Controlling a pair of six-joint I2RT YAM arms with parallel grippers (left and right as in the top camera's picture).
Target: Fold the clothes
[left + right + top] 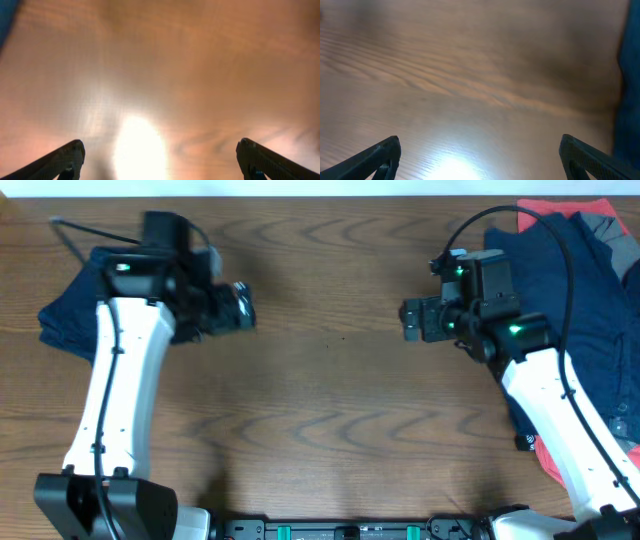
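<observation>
Item 1: left gripper (240, 308), over bare table (330, 410), left of centre, pointing twd the middle. Fingers (65, 160) spread wide apart, only wood grain + glare btwn them

Item 2: right gripper (412, 320), right of centre, facing item 1 across the table. Fingertips (380, 160) likewise wide apart, bare wood btwn

Item 3: navy garment (62, 315), compact bundle at far left edge, partly under left arm (115, 380). It lies behind the left gripper, close to it. Shows as a blue sliver in the top-left corner of the left wrist view

Item 4: clothes pile, far right side. Navy pieces (575, 300) on top, coral-red piece (560, 210) at back and peeking out nr the front, grey piece (610, 225) at back-right corner. Right arm (560, 410) crosses over the pile; right gripper sits near its left edge, off the cloth. Dark blue blur at right edge of the right wrist view
</observation>
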